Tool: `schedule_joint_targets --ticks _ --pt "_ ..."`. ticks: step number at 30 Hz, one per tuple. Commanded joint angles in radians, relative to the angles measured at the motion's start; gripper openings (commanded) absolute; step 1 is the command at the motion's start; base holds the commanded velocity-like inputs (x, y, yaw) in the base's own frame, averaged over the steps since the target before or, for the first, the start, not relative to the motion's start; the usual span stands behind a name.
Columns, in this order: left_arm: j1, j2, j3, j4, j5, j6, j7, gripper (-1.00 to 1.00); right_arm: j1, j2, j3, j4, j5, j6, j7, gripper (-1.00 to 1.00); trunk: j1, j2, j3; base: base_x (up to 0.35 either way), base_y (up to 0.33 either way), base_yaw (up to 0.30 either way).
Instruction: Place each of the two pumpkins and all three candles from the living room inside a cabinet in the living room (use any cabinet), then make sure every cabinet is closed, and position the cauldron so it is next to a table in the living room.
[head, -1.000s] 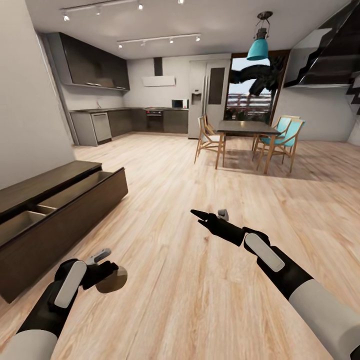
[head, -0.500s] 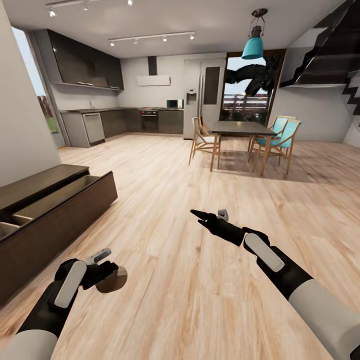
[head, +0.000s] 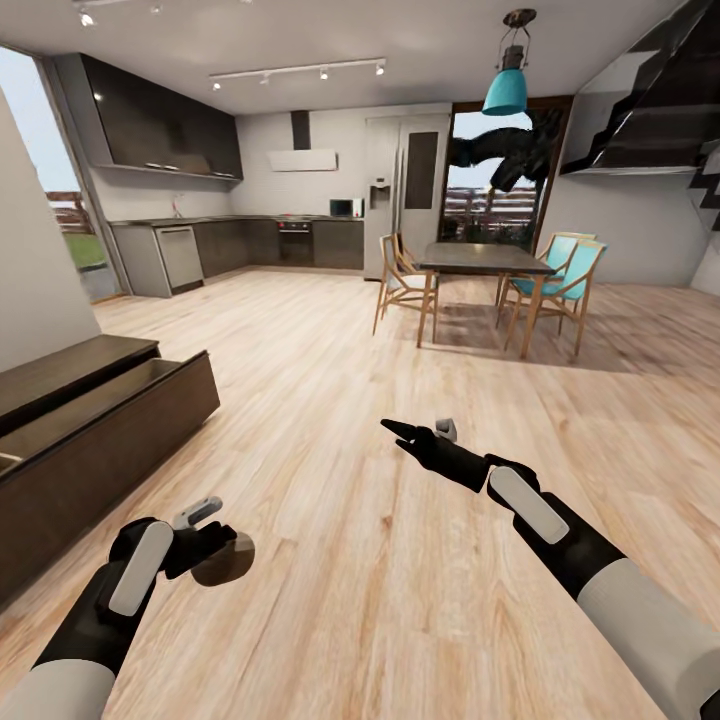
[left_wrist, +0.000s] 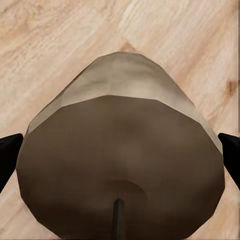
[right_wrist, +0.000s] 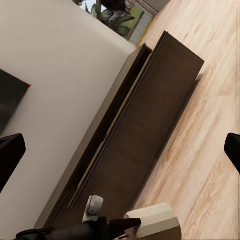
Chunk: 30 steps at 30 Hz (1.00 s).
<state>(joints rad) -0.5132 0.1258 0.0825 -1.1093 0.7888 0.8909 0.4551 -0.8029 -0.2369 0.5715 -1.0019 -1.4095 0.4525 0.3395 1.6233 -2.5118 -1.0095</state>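
Left gripper (head: 215, 545) is clamped on a candle (left_wrist: 120, 165), held low over the floor (head: 400, 600) with one finger on each side. Right gripper (head: 400, 432) hangs empty above the planks, spread wide in its wrist view. Pale wood boards run through an open room to a dark kitchen (head: 200, 240) and a dining table (head: 480, 260) with wood and teal chairs under a teal lamp (head: 505, 92). At the left wall the cabinet (head: 100, 430) stands with a drawer pulled out. Stubby and beige-tan, the candle is faceted, with a thin dark wick (left_wrist: 118, 220).
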Motion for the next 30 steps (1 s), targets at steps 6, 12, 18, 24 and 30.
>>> schedule_joint_targets --ticks 6,12,18,24,30 --pt "-0.001 0.0 0.0 -0.001 0.012 0.002 0.01 -1.0 -0.001 -0.001 0.002 0.001 -0.006 0.002 0.001 1.0 0.0 0.0 -0.001 0.301 -0.121 0.0" --pt "-0.001 0.0 0.0 -0.001 0.012 0.002 0.01 -1.0 -0.001 -0.001 0.002 0.001 -0.006 0.001 0.001 1.0 0.0 0.0 -0.001 0.301 -0.121 0.0" --pt "-0.001 0.0 0.0 -0.001 0.012 0.002 0.01 -1.0 -0.001 0.0 0.003 0.002 -0.006 0.001 0.001 1.0 0.0 0.0 -0.001 0.301 -0.121 0.0" --pt "-0.001 0.0 0.0 -0.001 0.013 0.002 0.01 -1.0 -0.001 0.001 0.004 0.002 -0.006 0.0 0.001 1.0 0.0 0.0 -0.001 0.301 -0.121 0.0" --pt "-0.001 0.0 0.0 -0.001 0.013 0.002 0.01 -1.0 -0.001 0.001 0.003 0.002 -0.006 0.0 0.001 1.0 0.0 0.0 -0.001 0.301 -0.121 0.0"
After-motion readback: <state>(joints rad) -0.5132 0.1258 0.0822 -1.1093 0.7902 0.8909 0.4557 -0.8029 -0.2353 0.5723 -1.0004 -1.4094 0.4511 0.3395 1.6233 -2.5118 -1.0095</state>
